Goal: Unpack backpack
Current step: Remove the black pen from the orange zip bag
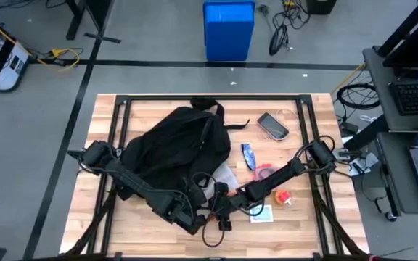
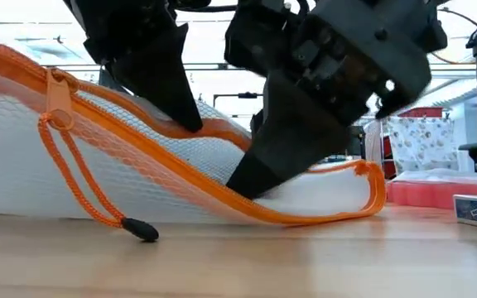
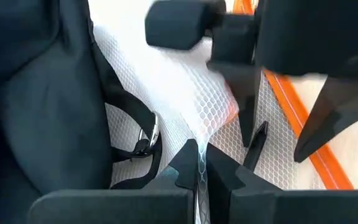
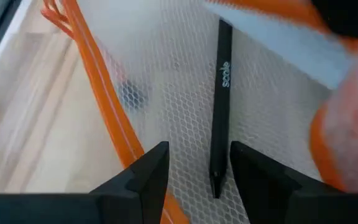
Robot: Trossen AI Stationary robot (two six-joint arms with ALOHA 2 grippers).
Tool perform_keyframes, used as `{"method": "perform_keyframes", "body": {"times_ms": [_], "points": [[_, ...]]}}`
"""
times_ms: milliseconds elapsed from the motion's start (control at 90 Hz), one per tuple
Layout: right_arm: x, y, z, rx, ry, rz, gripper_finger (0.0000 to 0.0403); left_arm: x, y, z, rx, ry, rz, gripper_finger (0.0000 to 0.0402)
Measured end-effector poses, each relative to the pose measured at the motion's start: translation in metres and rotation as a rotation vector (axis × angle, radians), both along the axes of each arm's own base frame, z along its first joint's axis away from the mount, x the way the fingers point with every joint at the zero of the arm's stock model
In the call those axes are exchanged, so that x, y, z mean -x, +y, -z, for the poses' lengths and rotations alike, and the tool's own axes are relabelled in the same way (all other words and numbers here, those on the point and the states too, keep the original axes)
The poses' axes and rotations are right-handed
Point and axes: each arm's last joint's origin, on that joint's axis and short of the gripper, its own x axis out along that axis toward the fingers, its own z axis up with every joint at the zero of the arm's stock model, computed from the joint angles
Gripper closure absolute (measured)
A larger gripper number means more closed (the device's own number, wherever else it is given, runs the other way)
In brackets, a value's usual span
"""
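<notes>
The backpack (image 1: 171, 145) lies slumped on the wooden table (image 1: 318, 217), on its left half, with its handle toward the far edge. Just beside the backpack's near right corner sits a white mesh pouch (image 2: 98, 165) with an orange zipper edge and an orange pull cord (image 2: 73, 178) ending in a black toggle; both grippers meet there. The left gripper (image 3: 197, 168) reaches across the front of the backpack, and its fingers are pinched together on a fold of the pouch's white mesh, lifting it into a small peak. The right gripper (image 4: 194, 168) comes in from the side away from the backpack and hovers over the pouch with its fingers parted; a black pen (image 4: 219, 106) lying inside the mesh shows between them, and they have hold of nothing. To the right of the backpack, well apart from it, lie a dark phone (image 1: 273, 125), a small blue packet (image 1: 249, 155), a pink item (image 1: 265, 172), a small red object (image 1: 283, 196) and a light card (image 1: 262, 214). A backpack strap with a metal ring (image 3: 148, 134) rests against the pouch.
</notes>
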Motion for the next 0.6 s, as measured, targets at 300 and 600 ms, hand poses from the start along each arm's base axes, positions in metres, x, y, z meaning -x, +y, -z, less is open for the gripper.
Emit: {"method": "perform_keyframes", "body": {"times_ms": [300, 600], "points": [[0.0018, -0.0035, -0.0073, 0.01, 0.008, 0.006, 0.0246, 0.0, 0.0, 0.0, 0.0, 0.0, 0.001, 0.0402], [0.0019, -0.0032, -0.0092, 0.007, 0.005, -0.021, 0.0338, -0.0001, 0.0, 0.0, 0.0, -0.001, 0.0, 0.0402]]}}
